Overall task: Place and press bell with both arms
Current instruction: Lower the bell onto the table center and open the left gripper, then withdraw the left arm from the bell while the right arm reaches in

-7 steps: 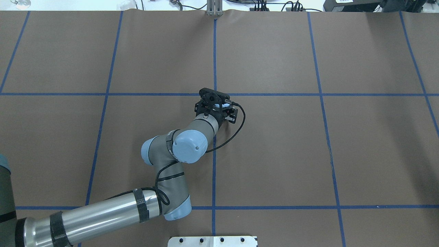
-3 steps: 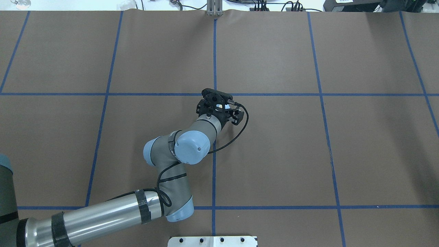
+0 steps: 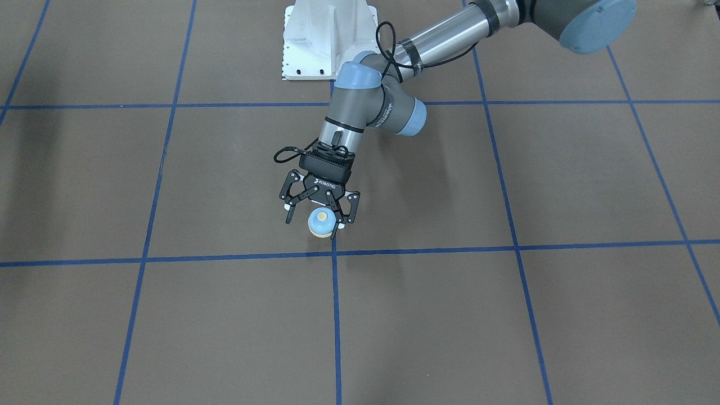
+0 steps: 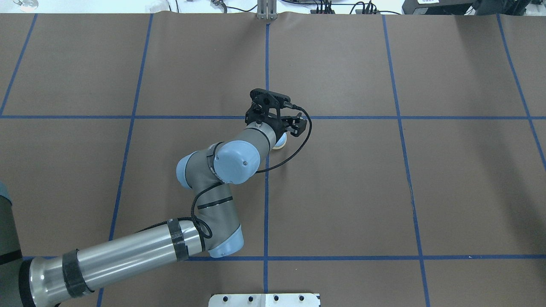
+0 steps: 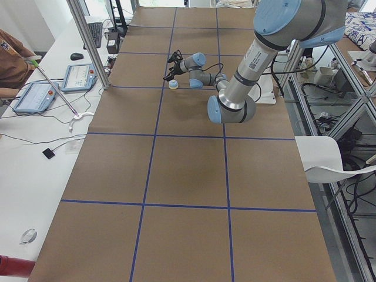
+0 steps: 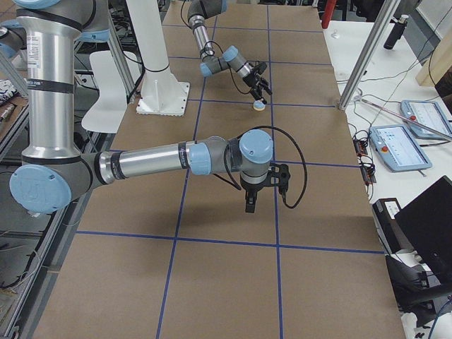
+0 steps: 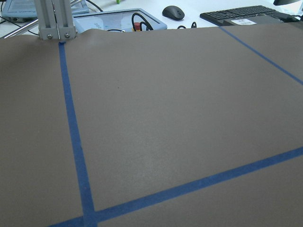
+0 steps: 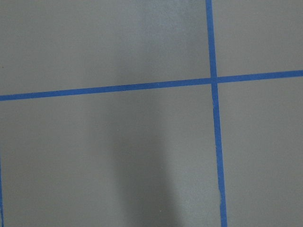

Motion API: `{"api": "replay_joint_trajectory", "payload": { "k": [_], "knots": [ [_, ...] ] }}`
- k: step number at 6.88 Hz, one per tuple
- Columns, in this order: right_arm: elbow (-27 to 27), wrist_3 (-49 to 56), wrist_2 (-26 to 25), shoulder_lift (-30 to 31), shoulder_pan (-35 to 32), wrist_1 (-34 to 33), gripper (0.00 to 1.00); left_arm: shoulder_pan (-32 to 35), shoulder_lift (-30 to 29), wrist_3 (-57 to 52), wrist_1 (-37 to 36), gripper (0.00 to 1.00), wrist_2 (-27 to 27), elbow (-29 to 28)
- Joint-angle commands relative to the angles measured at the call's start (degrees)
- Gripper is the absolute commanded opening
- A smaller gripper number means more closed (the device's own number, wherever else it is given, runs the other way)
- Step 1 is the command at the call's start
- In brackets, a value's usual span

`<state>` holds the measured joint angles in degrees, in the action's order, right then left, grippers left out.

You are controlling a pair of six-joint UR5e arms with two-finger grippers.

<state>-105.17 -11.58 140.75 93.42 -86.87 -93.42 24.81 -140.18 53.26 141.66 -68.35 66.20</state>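
The light-blue bell (image 3: 322, 221) with its cream button stands upright on the brown table, just on the robot's side of a blue tape crossing. It also shows in the overhead view (image 4: 281, 142). My left gripper (image 3: 318, 220) hangs open above it, fingers to either side, not touching. In the exterior left view the bell (image 5: 173, 84) is clearly below the gripper. My right gripper (image 6: 249, 203) shows only in the exterior right view, raised above the table far from the bell (image 6: 260, 104). It is open. Neither wrist view shows fingers or the bell.
The white pedestal (image 3: 326, 39) stands at the robot's edge of the table. Blue tape lines (image 4: 266, 192) divide the brown cover into squares. A metal post (image 4: 266, 12) stands at the far edge. A desk with tablets (image 7: 118, 19) and a keyboard lies beyond it.
My left gripper's jaws have spread and the wrist has lifted and shifted toward the far edge. The bell, earlier mostly hidden under the gripper, now shows on the table beside the wrist.
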Motion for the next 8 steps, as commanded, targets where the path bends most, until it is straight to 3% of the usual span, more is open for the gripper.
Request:
{"api": "replay_joint_trajectory", "payload": {
  "k": [1,2,3,6,8],
  "knots": [
    [-0.1,-0.2,0.8,-1.1,0.0,0.5,1.00,7.1,0.0,-0.1,-6.4,1.00,-9.9,1.9],
    [0.2,-1.8,0.6,-4.5,1.6,0.1,1.00,11.7,0.2,-0.2,-10.0,1.00,-16.0,2.1],
    [0.8,-8.0,0.4,-9.0,4.4,0.3,1.00,17.3,0.6,-4.4,-14.4,1.00,-26.0,2.0],
    [1.8,-24.6,-1.0,-19.9,16.3,0.5,1.00,27.6,9.4,-18.3,-20.6,1.00,-38.8,2.4],
    [3.3,-32.8,-7.7,-26.5,26.1,0.5,1.00,33.2,17.8,-25.1,-21.4,1.00,-43.9,5.6]
  ]
}}
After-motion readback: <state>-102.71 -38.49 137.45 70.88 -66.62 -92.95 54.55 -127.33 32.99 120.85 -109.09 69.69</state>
